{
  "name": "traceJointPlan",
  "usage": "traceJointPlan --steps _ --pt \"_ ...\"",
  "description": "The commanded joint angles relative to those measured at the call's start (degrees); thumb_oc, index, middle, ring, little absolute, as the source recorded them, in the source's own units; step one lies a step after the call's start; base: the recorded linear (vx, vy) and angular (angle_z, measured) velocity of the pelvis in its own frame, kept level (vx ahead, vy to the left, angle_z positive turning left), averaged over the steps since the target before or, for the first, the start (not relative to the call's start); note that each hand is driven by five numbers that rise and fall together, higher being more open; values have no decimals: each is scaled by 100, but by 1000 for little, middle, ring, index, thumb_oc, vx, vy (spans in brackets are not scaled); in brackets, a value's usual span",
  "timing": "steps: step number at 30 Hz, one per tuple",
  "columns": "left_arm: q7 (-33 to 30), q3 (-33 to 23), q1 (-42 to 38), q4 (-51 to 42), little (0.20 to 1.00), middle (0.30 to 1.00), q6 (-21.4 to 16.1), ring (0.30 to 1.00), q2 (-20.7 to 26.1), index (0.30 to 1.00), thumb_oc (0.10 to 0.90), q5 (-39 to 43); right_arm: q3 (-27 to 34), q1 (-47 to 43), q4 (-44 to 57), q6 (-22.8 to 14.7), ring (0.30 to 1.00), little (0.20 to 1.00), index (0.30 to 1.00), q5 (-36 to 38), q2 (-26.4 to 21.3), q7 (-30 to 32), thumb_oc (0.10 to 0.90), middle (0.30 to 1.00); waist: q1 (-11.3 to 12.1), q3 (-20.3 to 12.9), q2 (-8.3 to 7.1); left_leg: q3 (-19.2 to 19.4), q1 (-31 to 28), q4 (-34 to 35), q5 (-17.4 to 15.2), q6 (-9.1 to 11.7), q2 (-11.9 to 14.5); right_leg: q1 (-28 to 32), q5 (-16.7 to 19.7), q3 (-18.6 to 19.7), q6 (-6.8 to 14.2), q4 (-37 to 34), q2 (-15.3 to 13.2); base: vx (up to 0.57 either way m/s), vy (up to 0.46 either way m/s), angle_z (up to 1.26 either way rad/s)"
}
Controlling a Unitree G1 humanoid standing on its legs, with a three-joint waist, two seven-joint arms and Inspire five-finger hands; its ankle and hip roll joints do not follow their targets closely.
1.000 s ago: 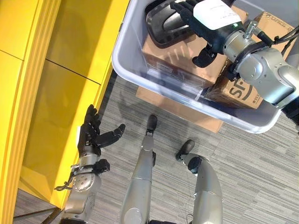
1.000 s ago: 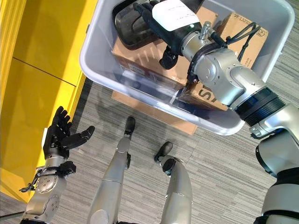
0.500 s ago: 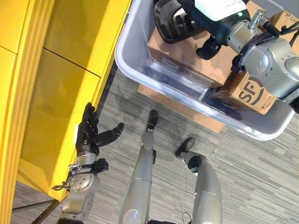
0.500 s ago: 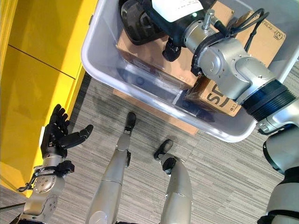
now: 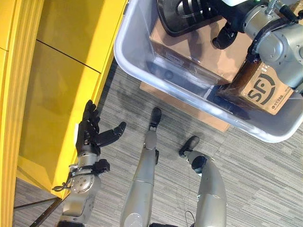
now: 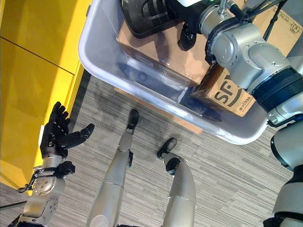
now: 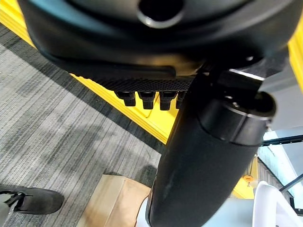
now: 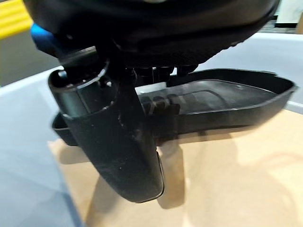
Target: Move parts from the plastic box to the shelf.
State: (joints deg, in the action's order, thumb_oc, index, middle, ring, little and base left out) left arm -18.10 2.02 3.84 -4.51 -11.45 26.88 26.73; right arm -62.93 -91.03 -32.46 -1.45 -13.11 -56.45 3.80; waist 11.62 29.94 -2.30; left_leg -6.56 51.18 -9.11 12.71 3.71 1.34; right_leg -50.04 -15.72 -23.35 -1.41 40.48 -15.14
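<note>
Right wrist view — right robot hand (image 8: 118, 142) fingers in black part (image 8: 222, 101), grip unclear; left robot hand (image 5: 92, 137) released.

A cardboard box stands on grey striped carpet (image 5: 260, 179)

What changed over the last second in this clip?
The camera has shifted, so most of the apparent drift is not motion of the things. The right hand stays over the black part on the cardboard boxes in the plastic box. The left hand remains open beside the yellow shelf.
</note>
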Motion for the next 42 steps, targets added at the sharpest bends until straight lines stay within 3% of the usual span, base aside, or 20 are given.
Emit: traceJointPlan --steps 1,5,6,7,8,9,29,42 --pt "-47 -237 -29 -407 1000 1000 -538 1000 357 1000 900 54 -414 -1218 -269 -78 1000 1000 1000 147 -247 345 900 1000 312 -17 25 97 -716 -457 -1434 17 274 967 263 435 927 -559 -160 0 0 0" --pt "-36 -212 -84 -404 1000 1000 -572 1000 332 1000 900 67 -408 -1161 -514 -78 1000 1000 1000 183 -174 305 900 1000 329 -17 56 82 -680 -484 -1447 7 249 945 265 444 934 -537 -173 0 0 0" --pt "-41 -196 -116 -389 1000 1000 -591 1000 304 1000 900 93 -403 -1125 -628 -76 706 706 706 204 -121 279 690 706 345 -17 78 68 -666 -499 -1455 3 224 933 253 439 940 -512 -187 15 5 6" --pt "-46 -183 -146 -371 1000 1000 -601 1000 294 1000 900 94 -369 -1084 -713 -78 638 638 638 227 -88 269 641 638 356 -17 95 56 -658 -503 -1458 -1 217 904 252 444 943 -488 -190 12 9 6" --pt "-47 -182 -148 -367 1000 1000 -604 1000 297 1000 900 94 -365 -1082 -720 -83 380 380 380 226 -85 271 457 380 357 -17 91 56 -655 -506 -1459 -1 216 900 250 445 943 -483 -192 9 -1 5" --pt "-41 -167 -186 -357 1000 1000 -609 1000 294 1000 900 104 -380 -1051 -949 -88 300 300 300 225 -8 259 400 300 391 -17 112 37 -633 -506 -1451 -1 198 879 256 450 951 -489 -203 0 0 0" --pt "-82 -159 -260 -283 1000 1000 -632 1000 283 1000 900 113 -92 -599 -673 -93 300 300 300 242 192 232 400 300 418 -15 132 15 -654 -513 -1457 -8 175 799 214 476 939 -365 -188 0 0 0" --pt "108 -145 -284 -243 1000 1000 -518 1000 399 1000 900 174 60 -209 167 -223 300 300 300 394 -17 89 400 300 359 -19 41 57 -1207 -508 -1422 30 189 1396 265 421 898 -524 -111 -28 -3 0"
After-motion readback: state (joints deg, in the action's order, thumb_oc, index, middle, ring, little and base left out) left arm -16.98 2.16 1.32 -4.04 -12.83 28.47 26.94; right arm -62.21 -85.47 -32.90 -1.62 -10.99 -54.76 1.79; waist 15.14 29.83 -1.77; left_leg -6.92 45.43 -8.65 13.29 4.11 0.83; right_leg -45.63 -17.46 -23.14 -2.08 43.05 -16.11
